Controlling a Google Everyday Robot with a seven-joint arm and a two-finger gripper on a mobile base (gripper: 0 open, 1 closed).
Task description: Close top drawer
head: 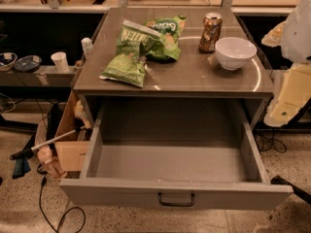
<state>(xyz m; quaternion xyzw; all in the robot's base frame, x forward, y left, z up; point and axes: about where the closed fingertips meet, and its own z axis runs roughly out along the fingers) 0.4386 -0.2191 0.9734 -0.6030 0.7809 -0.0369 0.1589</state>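
Observation:
The top drawer [175, 193] is pulled far out toward me. It is wide, deep, grey and empty inside, with a small black handle [176, 199] at the centre of its front panel. The lower drawers are hidden beneath it. White and cream parts of my arm [291, 89] show at the right edge, beside the cabinet's right side and above the drawer's right corner. The gripper itself is in view there.
The cabinet top [194, 76] holds green snack bags [141, 45], a soda can [210, 31] and a white bowl [234, 52]. A cardboard box [70, 140] and a stick stand on the left floor. A dark bar [291, 186] lies at bottom right. Cables cross the floor.

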